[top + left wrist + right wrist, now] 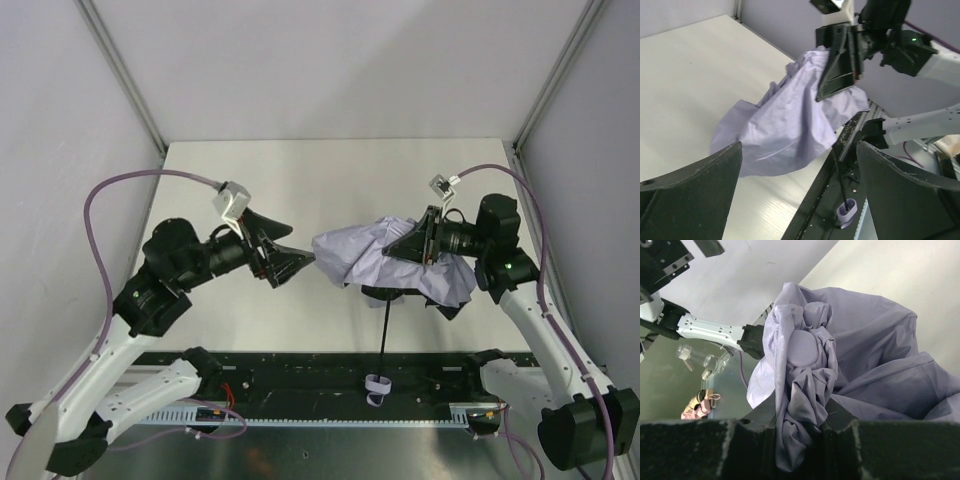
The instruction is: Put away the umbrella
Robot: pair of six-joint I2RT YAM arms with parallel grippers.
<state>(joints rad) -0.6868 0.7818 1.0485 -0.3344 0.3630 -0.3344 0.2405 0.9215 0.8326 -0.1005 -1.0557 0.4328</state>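
The umbrella's lavender-grey canopy (pixel 358 255) hangs crumpled above the table between the arms. Its thin black shaft (pixel 384 330) runs toward me to the pale handle with a loop (pixel 377 388), which hangs above the black rail. My right gripper (pixel 410 243) is shut on bunched canopy fabric around the round top cap (pixel 807 347); the fabric (pixel 802 405) is pinched between the fingers. My left gripper (pixel 305 261) is open and empty, just left of the canopy's edge. In the left wrist view the canopy (pixel 790 120), shaft (pixel 839 175) and handle (pixel 847 212) show between the spread fingers.
A black mounting rail (pixel 300 375) runs along the table's near edge, with the arm bases at both ends. White walls and metal posts (pixel 120 70) enclose the table on the left, back and right. Purple cables (pixel 110 200) loop above each arm.
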